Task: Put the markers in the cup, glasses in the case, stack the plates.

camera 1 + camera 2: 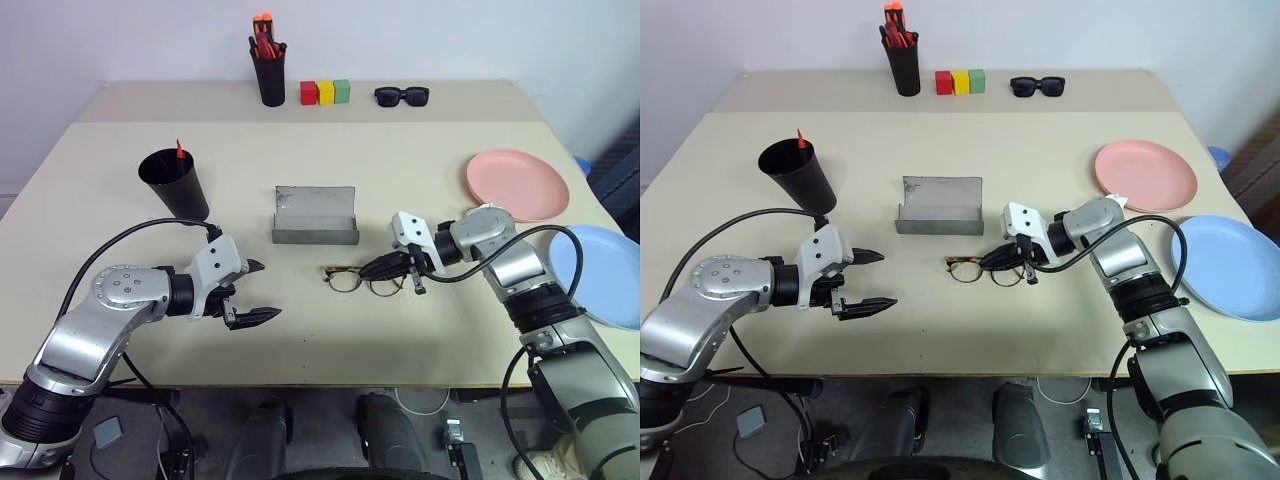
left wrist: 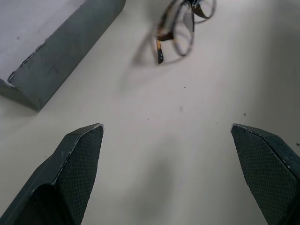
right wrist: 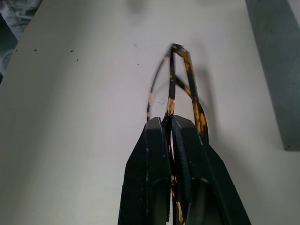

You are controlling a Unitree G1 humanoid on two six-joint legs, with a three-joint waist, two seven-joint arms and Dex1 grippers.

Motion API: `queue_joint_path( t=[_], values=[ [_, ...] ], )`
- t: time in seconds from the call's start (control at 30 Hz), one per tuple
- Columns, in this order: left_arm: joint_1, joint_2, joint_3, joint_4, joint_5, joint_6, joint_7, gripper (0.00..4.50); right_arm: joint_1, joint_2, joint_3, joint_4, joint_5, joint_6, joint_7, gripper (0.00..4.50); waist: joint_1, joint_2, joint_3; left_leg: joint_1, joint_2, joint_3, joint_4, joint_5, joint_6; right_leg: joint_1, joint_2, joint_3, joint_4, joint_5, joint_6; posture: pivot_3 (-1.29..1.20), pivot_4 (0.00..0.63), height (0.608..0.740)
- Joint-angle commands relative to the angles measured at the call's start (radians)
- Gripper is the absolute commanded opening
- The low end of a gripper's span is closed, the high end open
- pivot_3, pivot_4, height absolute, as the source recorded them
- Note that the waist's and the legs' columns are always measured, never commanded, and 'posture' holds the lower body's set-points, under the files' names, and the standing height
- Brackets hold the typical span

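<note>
The wire-framed glasses (image 1: pixel 350 280) lie on the table in front of the open grey case (image 1: pixel 315 228). My right gripper (image 3: pixel 164 123) is shut on the middle of the glasses (image 3: pixel 180 84), pinching the frame. To their left, my left gripper (image 1: pixel 268 290) hovers open with nothing between its fingers (image 2: pixel 82 154). The black cup (image 1: pixel 175 183) stands at the left with the red tip of a marker (image 1: pixel 180 150) sticking out of it. The pink plate (image 1: pixel 517 184) and the blue plate (image 1: pixel 600 275) lie apart at the right.
A black pen holder (image 1: pixel 270 75) with orange-red pens stands at the back. Red, yellow and green blocks (image 1: pixel 325 92) and black sunglasses (image 1: pixel 402 96) sit beside it. The blue plate reaches over the table's right edge.
</note>
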Motion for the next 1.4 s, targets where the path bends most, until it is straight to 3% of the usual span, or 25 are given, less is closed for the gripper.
queue_joint_path(
  t=[0.03, 0.2, 0.5, 1.03, 1.4],
  values=[
    [-0.004, 0.008, 0.012, -0.025, -0.012, -0.013, 0.005, 4.5, 0.007, -0.005, -0.006, -0.012, -0.013, -0.01, -0.015, 0.04, 0.0, 0.0, 0.0, 0.0, 0.0, 0.0, 0.0, 0.0, 0.0, 0.0, 0.0, 0.0, 0.0, 0.0, 0.0, 0.0, 0.15, 0.74],
    [-0.011, 0.001, 0.01, -0.017, -0.011, -0.018, 0.01, 4.5, 0.015, -0.023, -0.039, -0.027, 0.004, -0.008, -0.026, 0.04, 0.001, 0.0, 0.0, 0.0, 0.0, 0.0, 0.0, 0.0, 0.0, 0.0, 0.0, 0.0, 0.0, 0.0, 0.0, 0.0, 0.15, 0.74],
    [-0.001, -0.018, 0.004, -0.029, -0.027, -0.013, 0.023, 4.5, -0.109, 0.003, -0.233, -0.111, 0.212, 0.137, -0.061, 0.04, -0.002, 0.001, 0.001, -0.001, 0.0, 0.0, -0.001, 0.0, 0.0, -0.002, 0.0, 0.0, 0.0, 0.0, 0.0, 0.0, 0.15, 0.74],
    [0.056, -0.011, 0.045, -0.102, -0.054, 0.026, 0.104, 4.5, -0.336, 0.298, -0.22, 0.326, 0.139, -0.146, -0.17, 0.04, -0.003, 0.002, 0.001, -0.001, 0.0, 0.0, -0.006, 0.001, -0.001, -0.005, 0.0, 0.0, 0.001, 0.0, -0.001, 0.0, 0.15, 0.74],
    [0.087, -0.001, 0.079, -0.145, -0.072, 0.054, 0.151, 4.5, -0.393, 0.384, -0.225, 0.615, 0.055, -0.354, -0.238, 0.04, -0.003, 0.002, 0.001, -0.001, 0.0, 0.0, -0.006, 0.001, -0.002, -0.006, 0.0, 0.001, 0.001, 0.0, -0.001, 0.0, 0.15, 0.74]
  ],
)
